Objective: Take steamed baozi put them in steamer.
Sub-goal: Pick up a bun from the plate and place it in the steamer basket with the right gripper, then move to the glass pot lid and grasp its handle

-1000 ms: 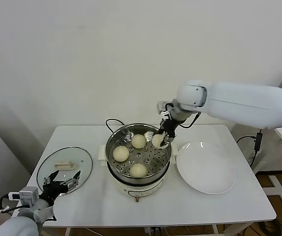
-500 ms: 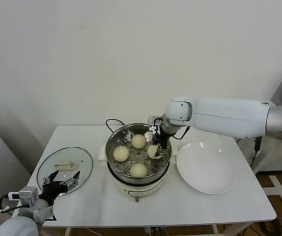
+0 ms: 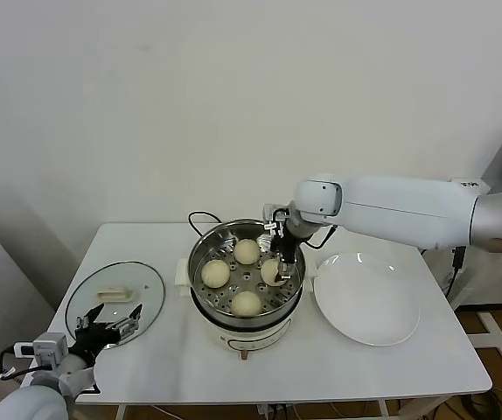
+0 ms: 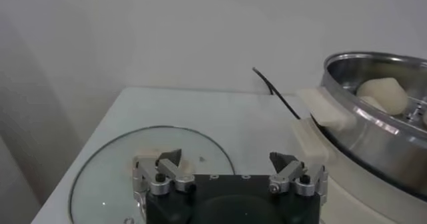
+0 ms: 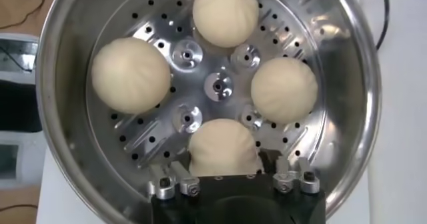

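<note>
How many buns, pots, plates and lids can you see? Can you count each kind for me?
Buns: 4, all inside the pot
Pot: 1
Plate: 1
Lid: 1
Total: 7

A: Where does each camera look from?
B: Head looks down from afar; the right wrist hangs close above the steamer [image 5: 200, 85], the left wrist low, facing past its jaws. All share the steamer.
</note>
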